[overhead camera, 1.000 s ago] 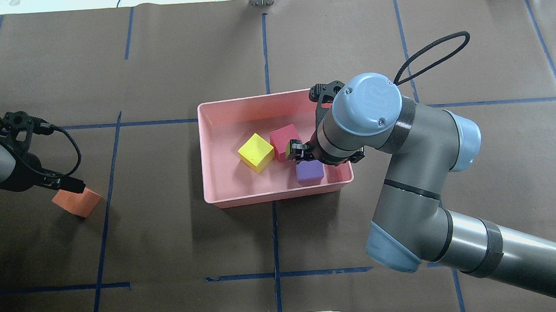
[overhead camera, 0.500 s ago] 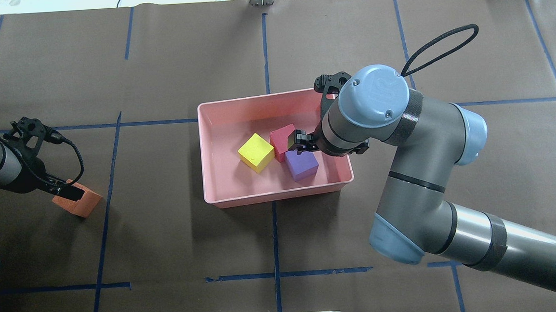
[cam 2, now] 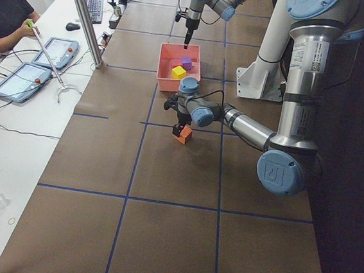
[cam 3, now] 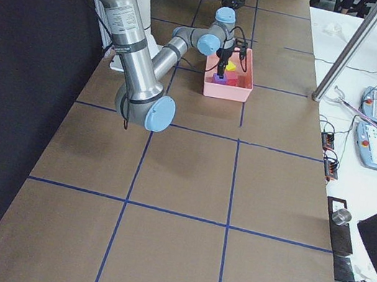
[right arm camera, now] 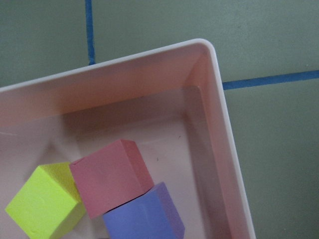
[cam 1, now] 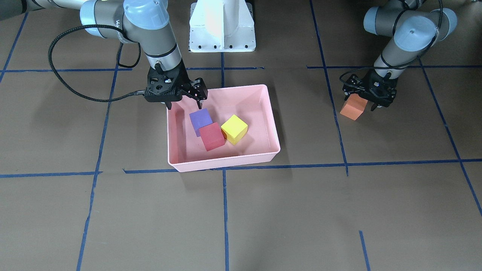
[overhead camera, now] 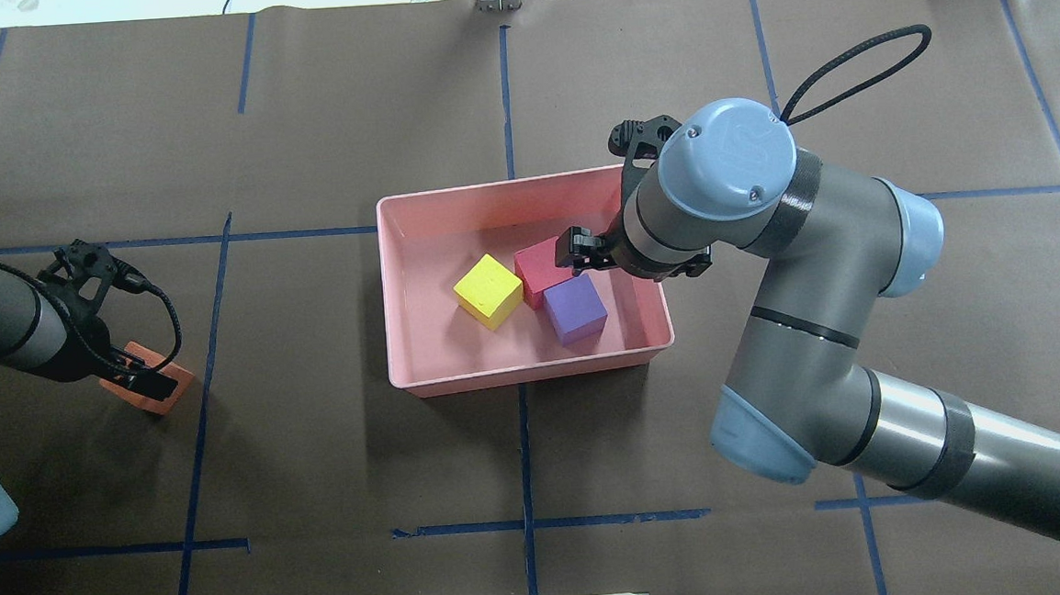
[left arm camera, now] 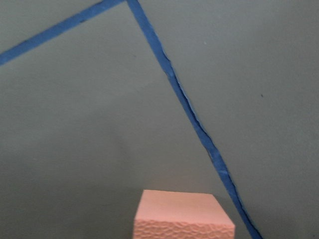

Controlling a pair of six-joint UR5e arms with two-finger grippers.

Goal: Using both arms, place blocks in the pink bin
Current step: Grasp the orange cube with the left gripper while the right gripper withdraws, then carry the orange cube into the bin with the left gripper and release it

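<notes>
The pink bin (overhead camera: 505,187) sits mid-table and holds the yellow block (overhead camera: 487,289), red block (overhead camera: 542,262) and purple block (overhead camera: 575,308). My right gripper (overhead camera: 582,250) hangs open and empty over the bin's right side, above the red and purple blocks; the front view shows it at the bin's far left corner. The orange block (overhead camera: 178,382) lies on the table at far left. My left gripper (overhead camera: 144,381) is lowered over it with its jaws apart. The left wrist view shows the orange block (left arm camera: 182,214) just below the camera.
Brown paper with blue tape lines (overhead camera: 524,445) covers the table. The white pedestal base (cam 1: 222,26) stands behind the bin in the front view. An operator (cam 2: 6,16) and tablets (cam 2: 26,79) are at a side table.
The right gripper has drawn up and away from the purple block, which now lies free in the bin. The left gripper has moved over the orange block and is lowering toward it.
</notes>
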